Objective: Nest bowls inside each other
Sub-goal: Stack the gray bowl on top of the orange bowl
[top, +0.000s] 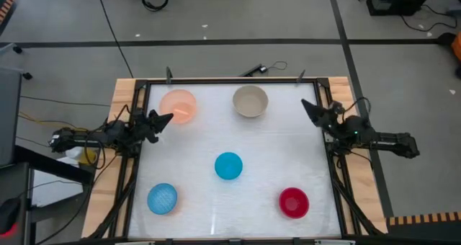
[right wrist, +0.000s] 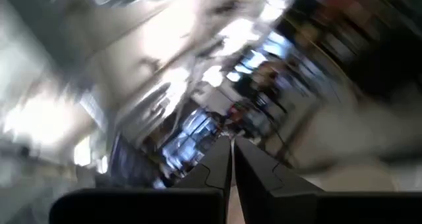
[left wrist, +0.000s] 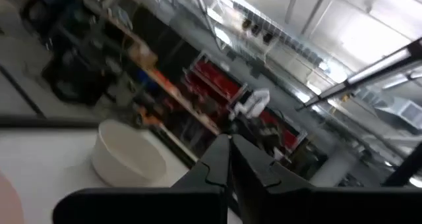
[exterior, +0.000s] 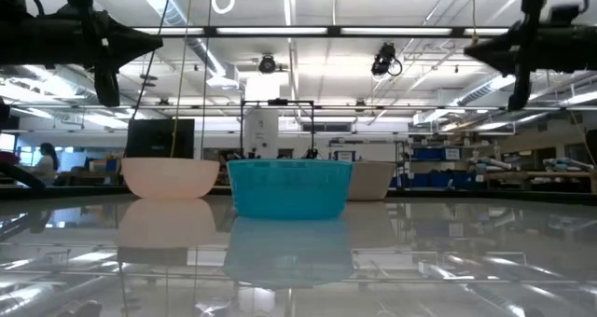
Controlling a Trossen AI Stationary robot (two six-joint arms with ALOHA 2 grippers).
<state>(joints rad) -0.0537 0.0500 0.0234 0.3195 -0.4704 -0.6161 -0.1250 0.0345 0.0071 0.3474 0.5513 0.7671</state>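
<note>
Five bowls stand apart on the white table, each on its base: pale pink far left, beige-grey far middle, cyan in the centre, textured blue near left, red-magenta near right. My left gripper is shut and holds nothing, raised at the table's left edge beside the pink bowl. My right gripper is shut and holds nothing, raised at the right edge. In the left wrist view the shut fingers point past the beige-grey bowl.
A black frame runs round the table, with wooden boards at both sides. Open tabletop lies between the bowls. Cables and a dark object lie on the floor beyond the far edge.
</note>
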